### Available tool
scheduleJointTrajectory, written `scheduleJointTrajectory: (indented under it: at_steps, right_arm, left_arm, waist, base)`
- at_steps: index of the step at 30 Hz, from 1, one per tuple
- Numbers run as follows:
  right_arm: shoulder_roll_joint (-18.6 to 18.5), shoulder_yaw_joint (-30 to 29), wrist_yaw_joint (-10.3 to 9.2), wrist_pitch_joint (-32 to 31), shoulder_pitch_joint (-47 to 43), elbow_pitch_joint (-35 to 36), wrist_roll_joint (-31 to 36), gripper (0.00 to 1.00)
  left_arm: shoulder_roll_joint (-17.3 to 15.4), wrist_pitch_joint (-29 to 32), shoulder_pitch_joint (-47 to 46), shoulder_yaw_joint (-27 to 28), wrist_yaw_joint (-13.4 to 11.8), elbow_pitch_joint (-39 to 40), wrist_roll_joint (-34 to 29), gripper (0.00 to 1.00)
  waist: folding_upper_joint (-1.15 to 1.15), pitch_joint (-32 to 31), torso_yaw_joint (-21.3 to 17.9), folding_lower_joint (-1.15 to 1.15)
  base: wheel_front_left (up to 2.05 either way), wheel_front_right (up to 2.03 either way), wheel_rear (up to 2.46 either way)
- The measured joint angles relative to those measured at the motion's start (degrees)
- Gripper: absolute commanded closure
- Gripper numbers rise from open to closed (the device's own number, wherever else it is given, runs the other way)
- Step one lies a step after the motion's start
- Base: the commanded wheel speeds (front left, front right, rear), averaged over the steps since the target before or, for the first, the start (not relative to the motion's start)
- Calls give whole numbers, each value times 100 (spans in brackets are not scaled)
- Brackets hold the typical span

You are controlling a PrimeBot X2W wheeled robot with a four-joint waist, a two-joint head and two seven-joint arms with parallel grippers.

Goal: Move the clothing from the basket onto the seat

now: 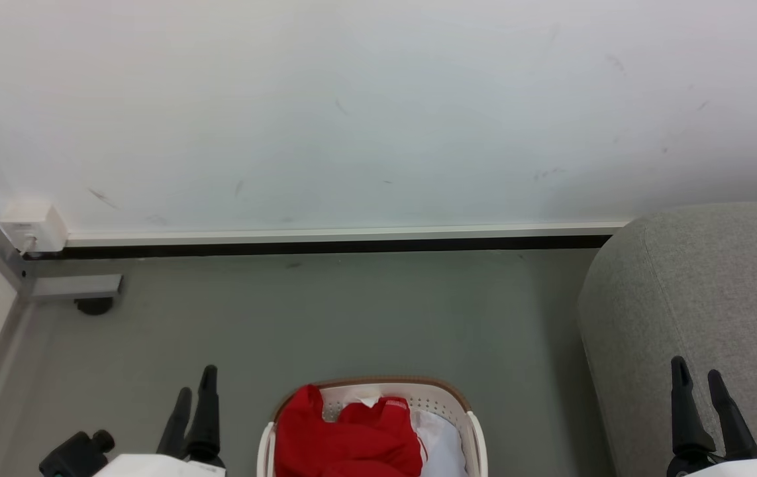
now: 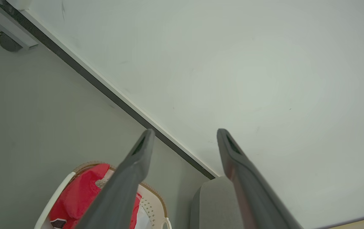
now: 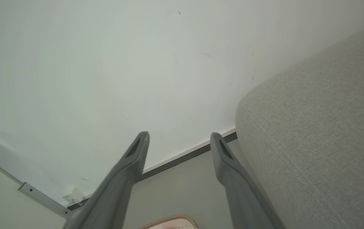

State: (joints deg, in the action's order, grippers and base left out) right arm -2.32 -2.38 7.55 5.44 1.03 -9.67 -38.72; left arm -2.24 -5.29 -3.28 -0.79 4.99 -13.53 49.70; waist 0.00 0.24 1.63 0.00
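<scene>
- Your left gripper (image 1: 197,381) hangs with its jaws apart and empty. The rounded cream-white plastic basket with the brown rim band (image 1: 434,397) sits just right of those jaws.
- The bright red soft clothing (image 1: 345,437) lies heaped in that basket, between your two grippers, so I judge nothing has been lifted out yet.
- Your right gripper (image 1: 697,368) also has its jaws apart. The large light grey upholstered seat (image 1: 703,285) is close on their right, which probably makes this the drop-off side.
</scene>
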Motion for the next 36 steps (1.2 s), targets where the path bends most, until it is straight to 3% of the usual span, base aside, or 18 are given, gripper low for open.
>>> scheduleJointTrajectory:
  at_steps: [21,36]
  right_arm:
    - [-2,22,0,327,-99,100,1434,0]
    - [-10,29,0,525,-138,88,2071,0]
  left_arm:
    - [-15,-339,40,-187,-85,8,-1362,0]
    - [-23,-556,97,-250,-134,47,-2193,0]
  waist:
    - [0,-24,60,0]
    - [0,-27,102,0]
  base:
    - [0,0,0]
    - [0,0,0]
